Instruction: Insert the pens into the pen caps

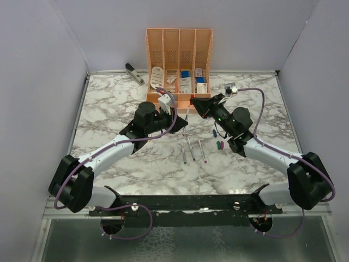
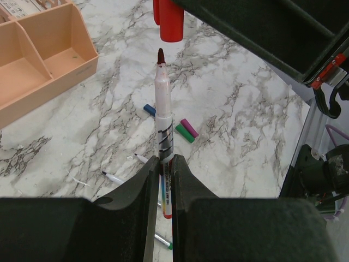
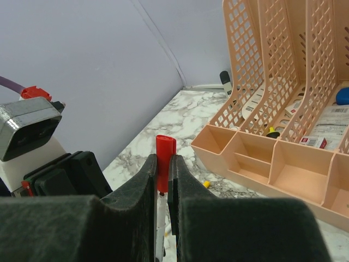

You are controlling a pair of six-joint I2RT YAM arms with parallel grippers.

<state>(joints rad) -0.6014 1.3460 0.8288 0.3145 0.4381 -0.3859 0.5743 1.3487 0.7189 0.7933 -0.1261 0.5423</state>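
My left gripper [image 2: 163, 164] is shut on a grey-white pen [image 2: 163, 117] with a red tip, held pointing up. My right gripper [image 3: 163, 164] is shut on the red cap [image 3: 165, 148]. The cap [image 2: 170, 22] hangs just above the pen's tip with a small gap between them. In the top view the two grippers meet in front of the organizer, left [image 1: 182, 121] and right [image 1: 197, 103]. Three more pens [image 1: 191, 149] lie on the marble below them. The blue cap [image 2: 149, 109], magenta cap [image 2: 189, 127] and green cap [image 2: 185, 134] lie nearby. A yellow cap [image 3: 206, 184] lies by the organizer.
An orange organizer [image 1: 179, 57] with stationery stands at the back centre, close behind the grippers; its front trays show in the right wrist view [image 3: 283, 158]. A grey stapler [image 1: 134, 73] lies at the back left. Grey walls enclose the marble table [image 1: 109, 109].
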